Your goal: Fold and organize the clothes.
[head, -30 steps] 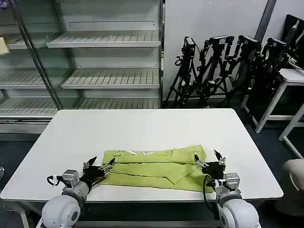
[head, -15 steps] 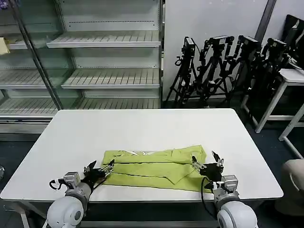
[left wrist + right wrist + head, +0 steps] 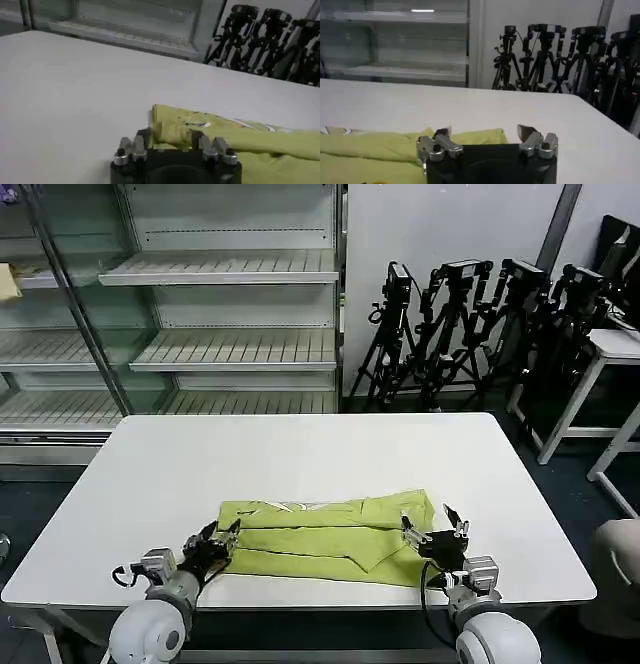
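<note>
The clothes are one lime-green T-shirt (image 3: pixel 320 539), folded into a long strip across the front middle of the white table (image 3: pixel 300 454). A bit of white print shows at its far edge. My left gripper (image 3: pixel 218 534) is closed on the shirt's left end. In the left wrist view that gripper (image 3: pixel 171 136) has its fingers on either side of the end of the T-shirt (image 3: pixel 260 140). My right gripper (image 3: pixel 428 522) is open over the shirt's right end. In the right wrist view the gripper (image 3: pixel 483 132) is spread wide, with the T-shirt (image 3: pixel 370 145) lying just beyond it.
Glass-fronted shelves (image 3: pixel 220 314) stand behind the table on the left. A row of black tripods (image 3: pixel 470 324) stands behind on the right. Another white table (image 3: pixel 610 344) is at the far right. Bare tabletop lies behind and beside the shirt.
Both arms have shifted slightly inward along the table's front edge, with the left gripper now closed and the right still open. The shirt has not visibly moved.
</note>
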You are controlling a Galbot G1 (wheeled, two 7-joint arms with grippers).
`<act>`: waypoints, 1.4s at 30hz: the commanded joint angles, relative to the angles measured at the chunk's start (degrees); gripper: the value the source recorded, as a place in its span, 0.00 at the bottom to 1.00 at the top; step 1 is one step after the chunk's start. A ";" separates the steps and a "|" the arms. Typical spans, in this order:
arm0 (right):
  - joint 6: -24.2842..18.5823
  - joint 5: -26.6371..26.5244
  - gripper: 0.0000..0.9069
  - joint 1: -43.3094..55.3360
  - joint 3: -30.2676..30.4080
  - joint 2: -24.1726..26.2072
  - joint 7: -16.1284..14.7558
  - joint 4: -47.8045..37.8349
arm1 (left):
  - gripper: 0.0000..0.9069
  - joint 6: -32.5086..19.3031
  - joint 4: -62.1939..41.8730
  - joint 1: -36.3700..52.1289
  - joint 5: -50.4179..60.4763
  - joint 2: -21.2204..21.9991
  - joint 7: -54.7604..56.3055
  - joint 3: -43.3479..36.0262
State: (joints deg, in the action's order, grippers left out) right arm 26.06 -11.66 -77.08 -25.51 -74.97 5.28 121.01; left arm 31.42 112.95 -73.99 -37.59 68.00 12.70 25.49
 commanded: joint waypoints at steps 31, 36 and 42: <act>-1.33 1.35 1.00 -0.52 0.40 0.09 -0.15 0.17 | 0.02 1.57 -2.01 -3.07 14.80 -25.19 -12.65 24.05; -1.29 1.40 1.00 1.08 1.39 -0.15 -0.23 -0.54 | 0.02 1.58 2.09 -3.53 2.36 -25.92 -12.22 25.82; -1.14 1.82 1.00 0.23 1.31 -0.33 -0.19 0.03 | 0.02 1.61 13.92 -0.99 2.84 -15.38 -11.66 13.01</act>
State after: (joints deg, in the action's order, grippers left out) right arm 24.88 -9.99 -76.71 -24.23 -75.34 5.09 120.84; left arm 32.93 115.33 -75.77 -30.01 49.17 2.54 43.24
